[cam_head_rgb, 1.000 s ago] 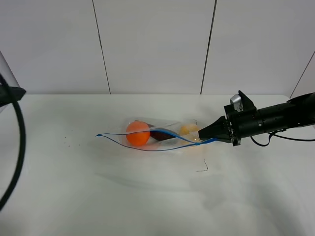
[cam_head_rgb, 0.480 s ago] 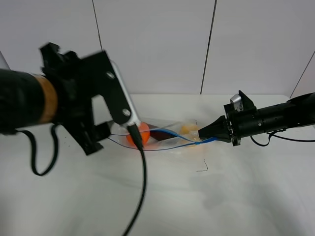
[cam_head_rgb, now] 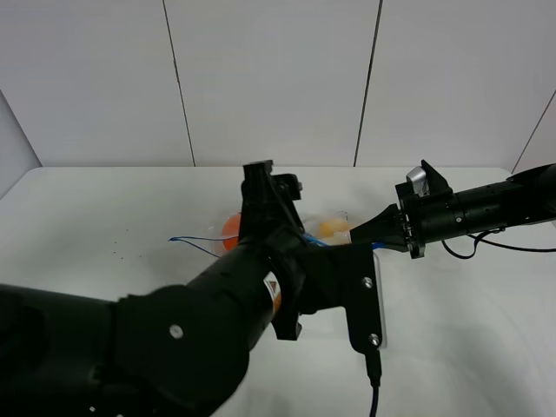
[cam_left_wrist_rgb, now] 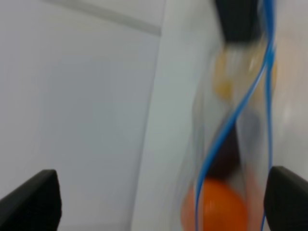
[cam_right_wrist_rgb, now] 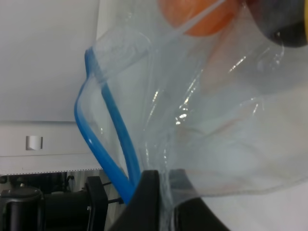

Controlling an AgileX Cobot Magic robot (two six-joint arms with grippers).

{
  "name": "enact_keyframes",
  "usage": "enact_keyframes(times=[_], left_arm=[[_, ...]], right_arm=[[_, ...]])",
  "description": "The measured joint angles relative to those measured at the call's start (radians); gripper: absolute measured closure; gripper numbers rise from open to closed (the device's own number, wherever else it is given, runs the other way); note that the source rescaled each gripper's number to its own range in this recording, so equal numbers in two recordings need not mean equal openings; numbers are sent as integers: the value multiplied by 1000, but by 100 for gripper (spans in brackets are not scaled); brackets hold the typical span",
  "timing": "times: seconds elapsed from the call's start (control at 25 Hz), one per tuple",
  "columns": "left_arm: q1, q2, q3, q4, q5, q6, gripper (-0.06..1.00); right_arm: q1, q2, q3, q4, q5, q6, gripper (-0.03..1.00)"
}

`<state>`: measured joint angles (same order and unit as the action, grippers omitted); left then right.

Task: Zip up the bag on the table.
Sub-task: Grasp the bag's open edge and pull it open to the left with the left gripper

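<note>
The clear bag lies on the white table, mostly hidden behind my left arm. Its orange, its yellow pear and one end of its blue zipper strip show. My right gripper is shut on the bag's right end; the right wrist view shows its fingers pinching the plastic at the blue strip. My left gripper is above the bag's middle. In the left wrist view its fingertips stand wide apart and empty over the bag, with the two strip halves apart.
My left arm fills the lower middle of the exterior view. A cable trails from my right arm. A small dark mark on the table is hidden behind the left arm. A panelled wall stands behind the table.
My left arm has swung in from the left and now reaches over the bag's middle. My right gripper has held still on the bag's right end.
</note>
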<state>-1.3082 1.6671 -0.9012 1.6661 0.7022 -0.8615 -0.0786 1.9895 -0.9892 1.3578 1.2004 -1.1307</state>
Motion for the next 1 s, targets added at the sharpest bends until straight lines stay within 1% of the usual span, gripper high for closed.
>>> enact_keyframes(times=[0.04,0.08,0.24,0.48,0.8,1.0], left_arm=[[-3,21,-3,30,-6,-27,9],[-3,43,-9,42,-8,-55,9],[-3,122,-60,55,-6,-112,10],[2,231,-159,67,-7,-119,11],[31,320,-188,70,-27,-122,14],[50,334,-220,70,-44,-122,14]], right_arm=[[0,0,0,0,0,0,97],[0,0,0,0,0,0,97],[0,0,0,0,0,1,97],[0,0,0,0,0,16,97],[0,0,0,0,0,17,97],[0,0,0,-4,1,18,97]])
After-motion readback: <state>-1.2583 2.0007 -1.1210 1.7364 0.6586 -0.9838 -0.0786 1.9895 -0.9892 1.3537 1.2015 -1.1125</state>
